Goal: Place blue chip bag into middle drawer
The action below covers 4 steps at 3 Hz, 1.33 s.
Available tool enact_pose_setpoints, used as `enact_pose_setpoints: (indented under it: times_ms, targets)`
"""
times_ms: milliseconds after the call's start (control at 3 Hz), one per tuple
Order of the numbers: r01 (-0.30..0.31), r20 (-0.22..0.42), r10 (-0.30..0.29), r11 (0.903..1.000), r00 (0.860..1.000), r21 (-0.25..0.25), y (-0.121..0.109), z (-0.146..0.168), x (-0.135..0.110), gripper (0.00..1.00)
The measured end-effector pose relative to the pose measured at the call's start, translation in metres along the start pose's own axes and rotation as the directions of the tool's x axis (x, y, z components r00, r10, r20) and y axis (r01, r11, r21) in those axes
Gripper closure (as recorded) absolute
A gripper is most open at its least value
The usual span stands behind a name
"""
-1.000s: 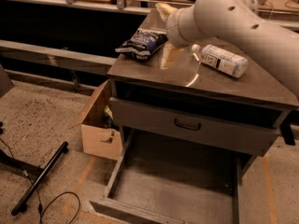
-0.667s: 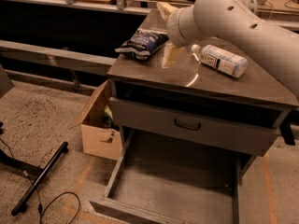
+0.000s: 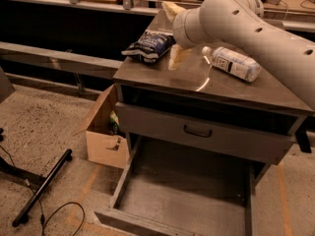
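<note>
Cabinet (image 3: pixel 231 90) top, left side: blue chip bag (image 3: pixel 149 44) lies ungrasped | gripper (image 3: pixel 171 36) spread wide just beside it, apparently lining up a grab | middle drawer (image 3: pixel 162 127) under cabinet top | bottle (image 3: pixel 234 63) on cabinet's right side

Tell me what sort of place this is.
Probably a robotics lab or workshop: a grey metal drawer cabinet, a cardboard box on speckled concrete floor, a black stand leg. The gripper hovers open over the cabinet top beside the blue chip bag.
</note>
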<state>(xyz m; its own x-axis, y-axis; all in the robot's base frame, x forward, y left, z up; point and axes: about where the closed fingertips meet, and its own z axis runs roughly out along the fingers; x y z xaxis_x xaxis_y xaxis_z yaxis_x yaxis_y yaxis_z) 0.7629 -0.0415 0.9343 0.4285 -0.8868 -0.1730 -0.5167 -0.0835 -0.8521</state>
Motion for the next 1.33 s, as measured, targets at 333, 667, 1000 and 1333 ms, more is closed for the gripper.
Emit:
enact_pose_setpoints:
  times_ms: [333, 667, 1000, 1333]
  targets:
    - [0.033, 0.003, -0.033, 0.9992, 0.999, 0.021, -0.009, 0.021, 0.004, 0.0]
    - [0.056, 0.008, -0.056, 0.998, 0.998, 0.03, -0.014, 0.039, 0.004, 0.0]
    - [0.07, 0.021, -0.071, 0.997, 0.997, 0.032, -0.017, 0.054, -0.001, 0.0]
    - [0.076, 0.036, -0.077, 0.9966, 0.996, 0.032, -0.016, 0.063, -0.006, 0.0]
